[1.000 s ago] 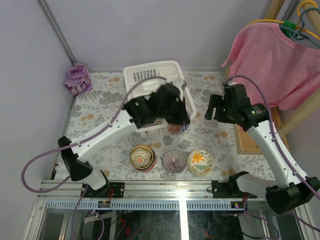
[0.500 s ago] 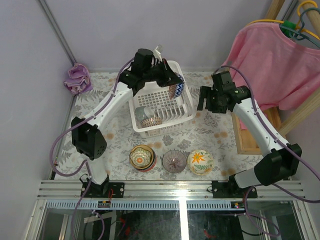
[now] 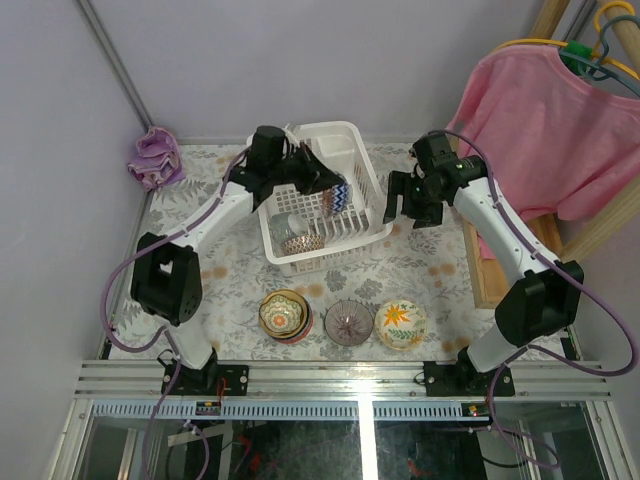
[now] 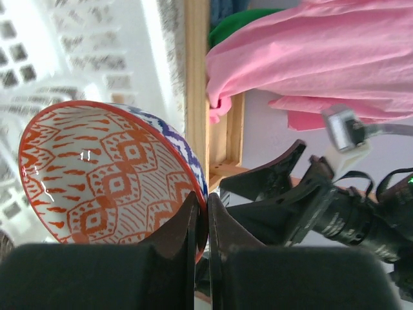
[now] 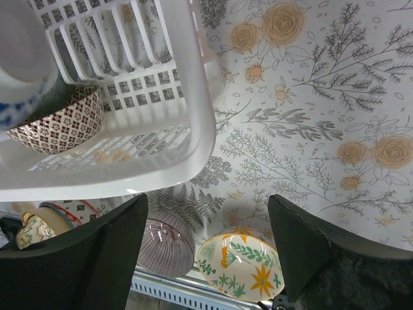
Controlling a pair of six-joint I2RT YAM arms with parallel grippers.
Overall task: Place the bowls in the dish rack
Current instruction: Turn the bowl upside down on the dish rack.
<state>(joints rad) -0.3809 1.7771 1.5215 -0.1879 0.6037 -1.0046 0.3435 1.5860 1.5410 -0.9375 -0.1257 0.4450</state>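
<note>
Left gripper [image 4: 201,201] clenched on orange bowl [image 4: 110,168] rim, over rack [image 3: 335,133]. Lower gently on edge, clear of brown bowl [image 5: 61,123]; let go only once seated. Right gripper [image 5: 206,210] released, idle.

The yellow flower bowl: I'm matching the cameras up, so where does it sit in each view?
Top external: the flower bowl is rightmost in the near row, lower centre.
Left wrist: not in it; the left gripper pinches a red-patterned bowl there.
Right wrist: bottom centre, between the open fingers of the right gripper.
Shared landmark: the purple ribbed bowl lies just left of it in both views that show it.
</note>
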